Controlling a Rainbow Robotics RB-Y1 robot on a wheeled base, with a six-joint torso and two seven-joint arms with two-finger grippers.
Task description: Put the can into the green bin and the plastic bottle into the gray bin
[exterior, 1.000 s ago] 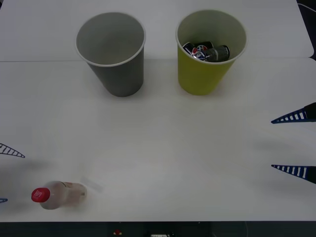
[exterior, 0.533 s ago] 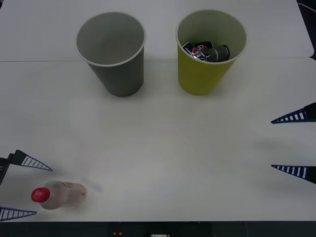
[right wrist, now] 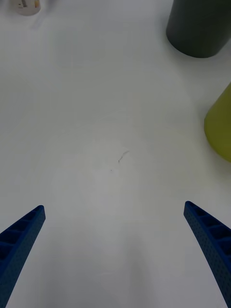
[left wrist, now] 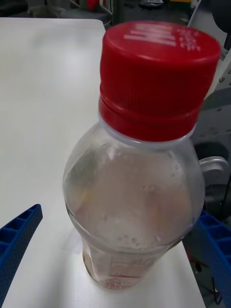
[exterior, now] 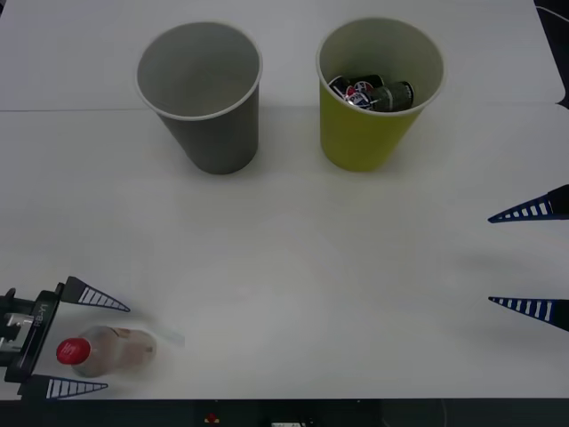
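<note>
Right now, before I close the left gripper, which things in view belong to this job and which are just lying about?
In the job:
- plastic bottle, between the open left gripper fingers
- gray bin
- green bin, cans already inside

Not in play:
- right gripper, open and idle at the table's right side
- white table; nothing else lies on it

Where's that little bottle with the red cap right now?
In the front view, the plastic bottle stands at the table's near left corner, between the open fingers of the left gripper.
</note>
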